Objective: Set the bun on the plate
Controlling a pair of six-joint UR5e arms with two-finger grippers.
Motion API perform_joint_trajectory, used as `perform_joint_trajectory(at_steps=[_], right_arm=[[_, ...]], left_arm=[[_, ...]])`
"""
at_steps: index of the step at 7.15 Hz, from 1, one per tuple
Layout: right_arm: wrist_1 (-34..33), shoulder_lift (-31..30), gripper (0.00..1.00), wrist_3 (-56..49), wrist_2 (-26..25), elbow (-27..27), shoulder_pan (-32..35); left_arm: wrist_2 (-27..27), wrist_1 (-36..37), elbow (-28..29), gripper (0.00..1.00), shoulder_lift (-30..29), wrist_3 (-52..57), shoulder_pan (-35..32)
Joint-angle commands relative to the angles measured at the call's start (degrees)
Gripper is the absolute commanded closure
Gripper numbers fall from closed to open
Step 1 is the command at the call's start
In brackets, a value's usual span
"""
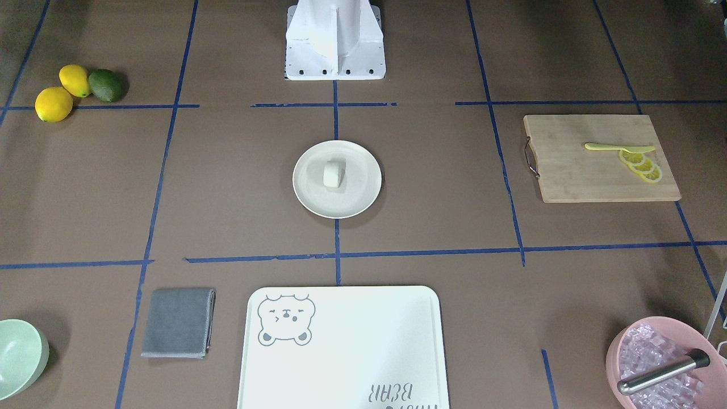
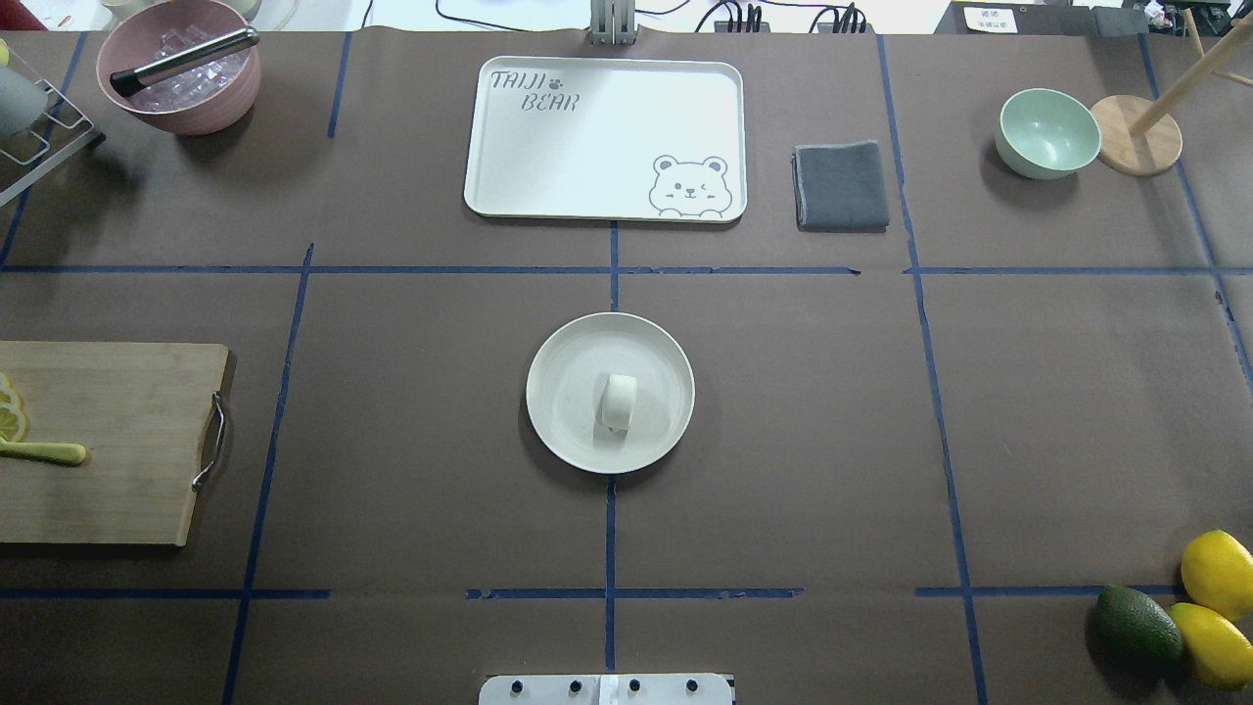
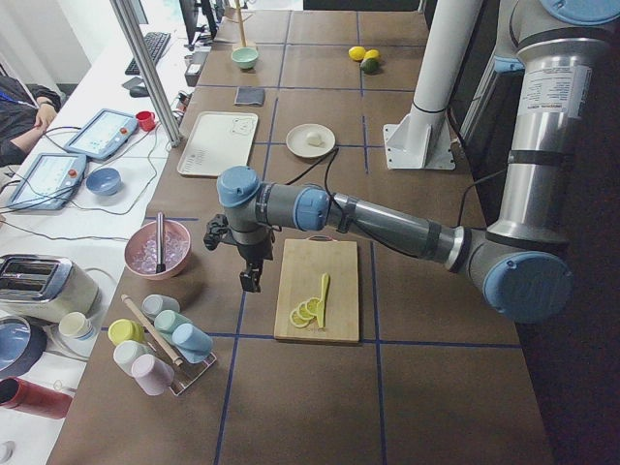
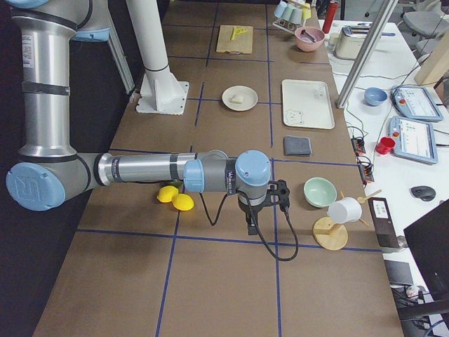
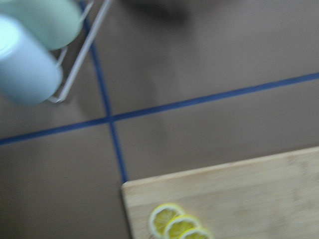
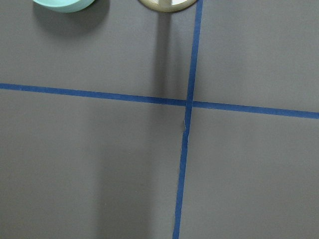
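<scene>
Brown and crossed with blue tape point(image 2: 610, 539), the table point(image 2: 411, 411) carries the plate point(image 1: 352, 199) at its middle, and we see the bun point(image 1: 333, 173) lying on the plate's centre. Near the table's left end hangs the left gripper point(image 3: 252, 279), near its right end the right gripper point(image 4: 251, 226). We cannot tell whether either's fingers are spread or pressed together.

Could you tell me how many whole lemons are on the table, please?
2. The first lemon and the second lemon lie side by side at the robot's far right, beside a dark green fruit. None appears hidden.
</scene>
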Motion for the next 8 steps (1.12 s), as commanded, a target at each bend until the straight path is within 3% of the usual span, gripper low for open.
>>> perform_joint_trajectory(at_steps=[1, 4, 8], right_arm=[[0.1, 0.2, 0.0, -0.1, -0.5, 0.0, 0.0], [0.1, 0.2, 0.0, -0.1, -0.6, 0.1, 0.0], [0.1, 0.2, 0.0, -0.1, -0.7, 0.0, 0.0]], left_arm=[[-1.7, -0.1, 2.9, 0.0, 2.0, 0.8, -2.6], [-1.7, -5.0, 2.8, 0.0, 6.0, 0.4, -2.8], [-1.7, -5.6, 2.4, 0.0, 6.7, 0.4, -4.0]])
